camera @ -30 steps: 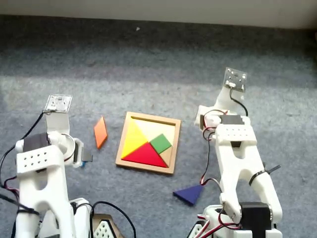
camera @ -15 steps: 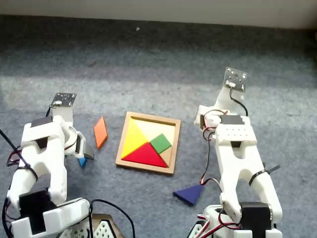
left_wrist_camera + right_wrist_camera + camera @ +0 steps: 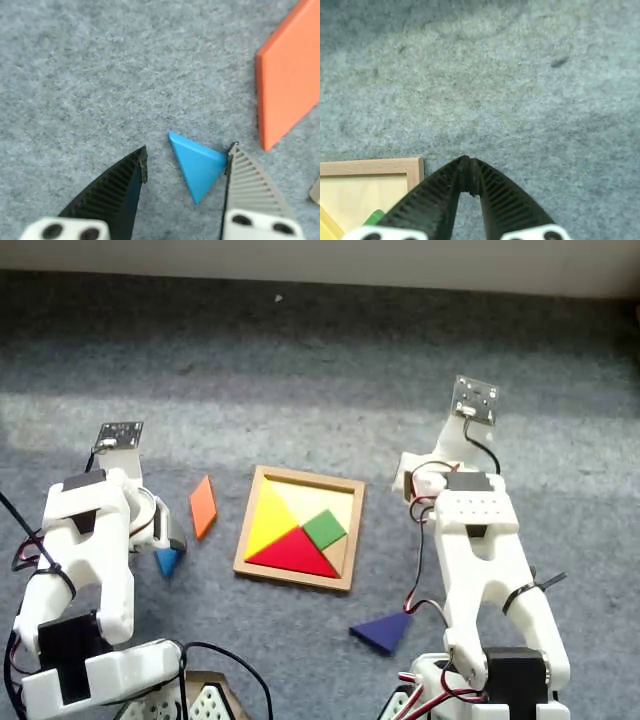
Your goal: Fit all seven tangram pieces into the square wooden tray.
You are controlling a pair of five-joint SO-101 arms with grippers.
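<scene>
A grey, nubbly carpet is serving as the work surface, and the square wooden tray (image 3: pixel 300 527) is lying on it between the two arms, its pale raised rim framing a smooth, lighter floor. Three flat pieces are sitting inside it: a large yellow triangle (image 3: pixel 268 517), a large red triangle (image 3: pixel 293 553) and a small green square (image 3: pixel 324 529), all with clean edges and matte painted faces. An orange parallelogram (image 3: pixel 203 506) is lying on the carpet just beside the tray, and a dark blue triangle (image 3: pixel 382 631) is resting near the base of the right arm. The step in hand looks like picking up the small light blue triangle (image 3: pixel 197 162), which is lying on the carpet near the orange piece. The left gripper (image 3: pixel 188 149) is hanging over it with its ribbed fingers spread wide, holding nothing; the pale finger is touching one corner of the triangle while the dark one is standing apart from it. The next move is probably calling for closing across the thin slab squarely, since a pinch on a pointed corner could let it twist out. The right gripper (image 3: pixel 468 170) is resting pinched together on nothing, over bare carpet just beside a corner of the tray.
</scene>
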